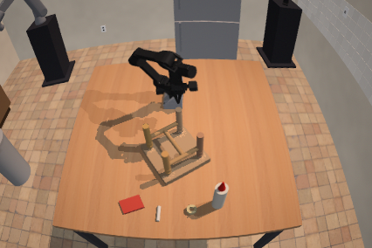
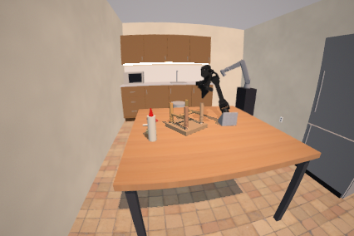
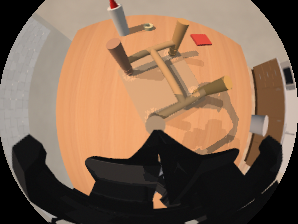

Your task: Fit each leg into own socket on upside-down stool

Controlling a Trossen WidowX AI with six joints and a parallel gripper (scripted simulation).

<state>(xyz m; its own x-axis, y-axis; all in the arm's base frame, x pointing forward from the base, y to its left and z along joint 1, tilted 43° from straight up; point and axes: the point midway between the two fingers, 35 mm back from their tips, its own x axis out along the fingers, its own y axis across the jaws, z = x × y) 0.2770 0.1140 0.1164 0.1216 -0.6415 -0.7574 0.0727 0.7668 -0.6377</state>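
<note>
My claw (image 1: pixel 177 99) (image 2: pixel 203 95) (image 3: pixel 156 133) is closed, empty, above the table; the upturned stool (image 1: pixel 176 153) (image 2: pixel 186 126) (image 3: pixel 150 90) stands mid-table, four legs upright, its sockets too small to make out.

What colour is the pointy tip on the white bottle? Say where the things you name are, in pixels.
Red (image 1: pixel 223 186) (image 2: pixel 150 112) (image 3: pixel 113 4), clearest in the exterior view.

The feet of the legs (image 1: pixel 178 121) (image 2: pixel 186 117) (image 3: pixel 120 57) are too small in the top and exterior views to tell whether each shoulder meets the seat (image 1: pixel 186 168) (image 2: pixel 187 130) (image 3: pixel 142 95); in the wrist view the gripper (image 1: pixel 178 101) (image 2: pixel 203 96) (image 3: pixel 156 133) covers the near part of the table (image 3: pixel 90 100), while the fridge (image 1: pixel 207 31) (image 2: pixel 337 108) is cut off by the top and exterior pictures' edges, and the bottle's (image 3: pixel 119 21) tip is cut off in the wrist view
</note>
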